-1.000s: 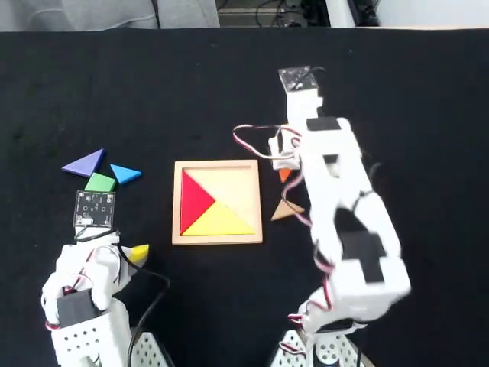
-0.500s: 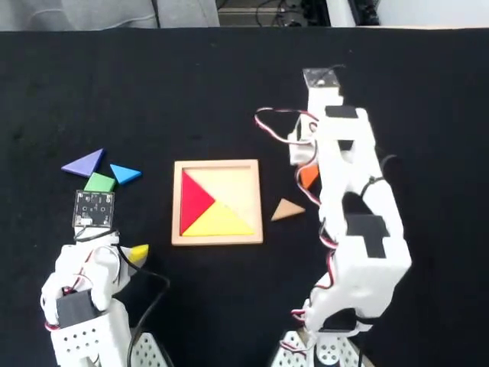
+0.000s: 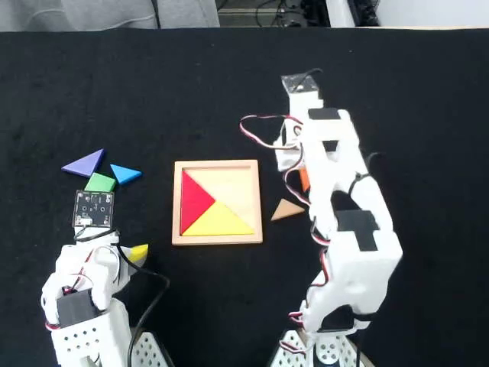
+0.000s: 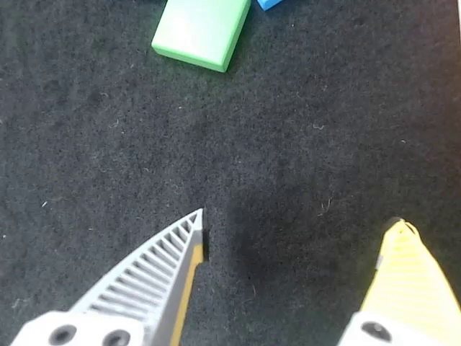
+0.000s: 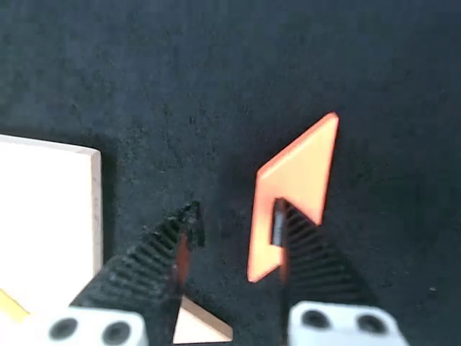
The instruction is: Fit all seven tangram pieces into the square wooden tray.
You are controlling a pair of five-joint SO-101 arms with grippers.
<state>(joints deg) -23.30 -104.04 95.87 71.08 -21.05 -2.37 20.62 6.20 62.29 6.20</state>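
The square wooden tray [image 3: 217, 166] lies mid-table with a red triangle [image 3: 194, 199] and a yellow triangle [image 3: 218, 222] in it. A tan triangle [image 3: 286, 209] rests just right of the tray. An orange parallelogram [image 3: 304, 180] peeks out under the right arm; in the right wrist view the orange parallelogram [image 5: 299, 176] lies against one finger [image 5: 295, 241] of my open right gripper [image 5: 234, 209]. A purple triangle [image 3: 84, 163], a blue triangle [image 3: 124, 173] and a green square [image 3: 100, 182] lie at the left. My left gripper [image 4: 297, 220] hangs open over bare cloth, short of the green square [image 4: 202, 29].
Black cloth covers the whole table. The right arm's white body [image 3: 344, 222] stretches from the front edge over the area right of the tray. The left arm [image 3: 80, 290] sits folded at the front left. Free cloth lies behind the tray and at the far right.
The right arm swung right, then back a little left. The orange parallelogram shifted right, away from the tray, and the tan triangle stayed where it was. The left arm stayed still.
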